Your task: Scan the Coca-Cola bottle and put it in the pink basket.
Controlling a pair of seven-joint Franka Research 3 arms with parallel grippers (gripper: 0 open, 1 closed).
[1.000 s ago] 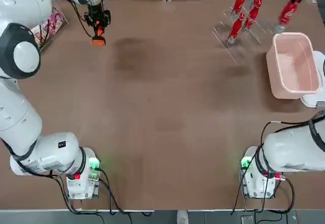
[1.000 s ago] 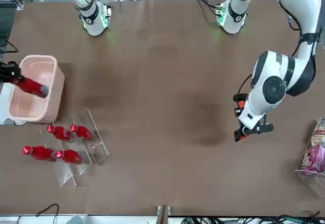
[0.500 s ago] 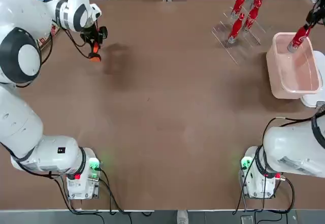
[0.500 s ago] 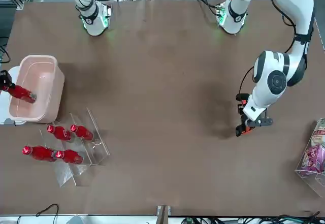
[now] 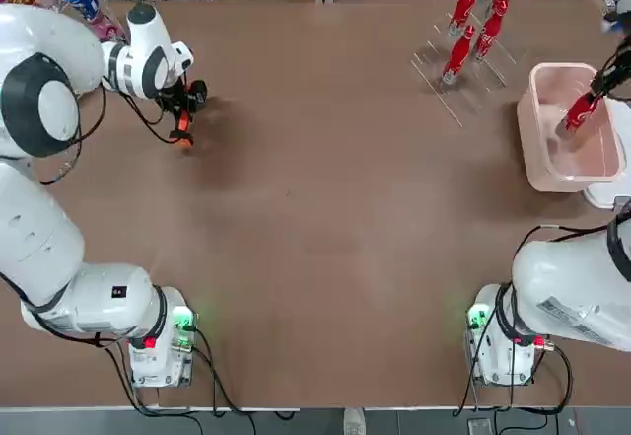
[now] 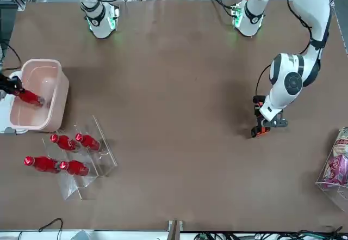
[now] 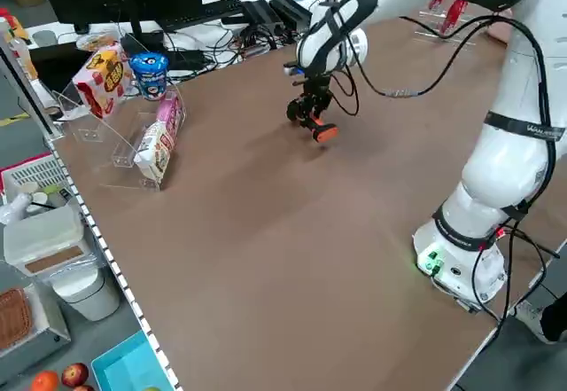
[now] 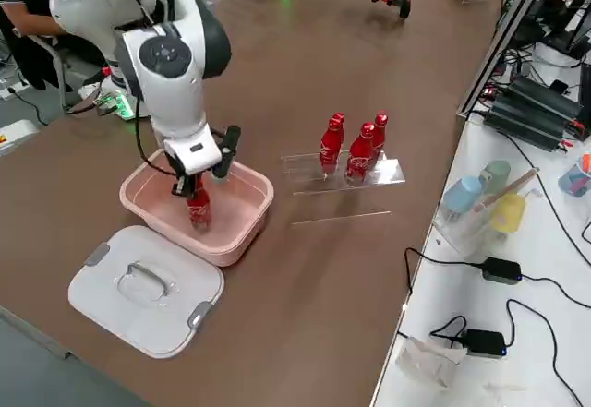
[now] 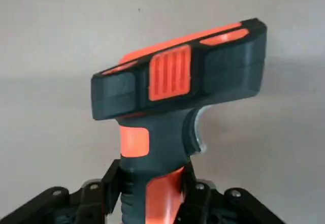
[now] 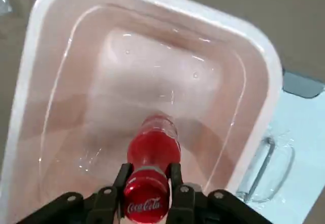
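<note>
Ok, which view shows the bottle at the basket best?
The right wrist view: the bottle fills its middle, cap near the camera, jaws closed on it, basket around. Right side view: smaller, upright-ish. Top and front views: small, slanting, partly covered by the right gripper. Left side and left wrist views: not visible.

Bottle (image 8: 199, 206) in basket (image 8: 242, 183); lid (image 8: 146, 291) beside basket

a brown table (image 5: 325, 257) carries the pink basket (image 5: 548, 164), a white lid (image 8: 148, 292) beside it, a clear rack (image 6: 93, 164) of four red bottles (image 6: 72, 155), and a clear snack holder (image 7: 128, 156).
</note>
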